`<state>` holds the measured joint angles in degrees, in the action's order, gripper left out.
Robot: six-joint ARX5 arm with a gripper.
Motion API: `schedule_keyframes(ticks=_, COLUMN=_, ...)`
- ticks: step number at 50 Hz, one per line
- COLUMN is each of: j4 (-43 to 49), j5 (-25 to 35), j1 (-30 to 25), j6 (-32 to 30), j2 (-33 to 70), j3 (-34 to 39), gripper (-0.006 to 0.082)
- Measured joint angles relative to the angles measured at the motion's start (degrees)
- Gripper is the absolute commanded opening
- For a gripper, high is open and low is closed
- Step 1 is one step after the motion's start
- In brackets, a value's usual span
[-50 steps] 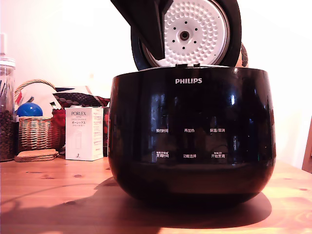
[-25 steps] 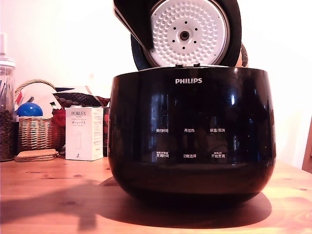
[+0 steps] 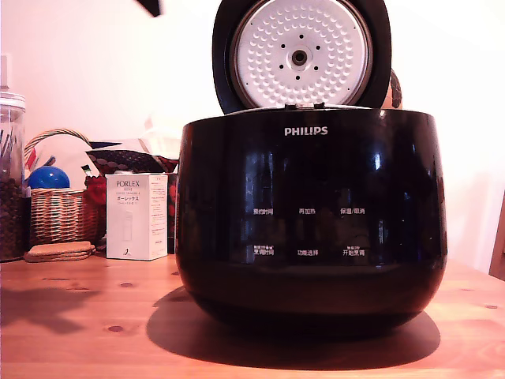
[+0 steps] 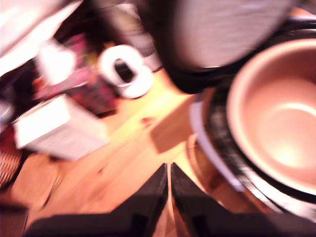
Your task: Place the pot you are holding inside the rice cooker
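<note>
The rice cooker [image 3: 310, 221], glossy black and marked PHILIPS, stands on the wooden table with its lid [image 3: 300, 55] raised and the dimpled silver plate facing the camera. The wrist view is blurred. In it the pot [image 4: 276, 113] sits down inside the cooker's dark ring [image 4: 232, 153], its pale coppery inside showing. My gripper [image 4: 169, 170] is off to the side of the cooker above the table, its two dark fingers almost touching with nothing between them. In the exterior view only a dark tip of the arm [image 3: 150, 6] shows at the top edge, and the pot is hidden behind the cooker's wall.
On the exterior view's left stand a white PORLEX box [image 3: 136, 215], a wicker basket [image 3: 57, 213] with a blue ball [image 3: 47, 177], a glass jar [image 3: 10, 174] and cork coasters [image 3: 57, 251]. A white ring-shaped object [image 4: 126, 70] lies behind the cooker.
The dark arm that covered the lid's left side has risen and swung to the exterior view's left, almost out of frame. Its shadow on the table slid left too.
</note>
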<state>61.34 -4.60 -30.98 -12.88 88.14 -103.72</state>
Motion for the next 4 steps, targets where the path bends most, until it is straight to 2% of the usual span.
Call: schedule_keyframes(ticks=4, j4=-0.07, j5=0.00, j1=1.14, j6=0.59, j2=0.02, j3=0.00, gripper=-0.0022)
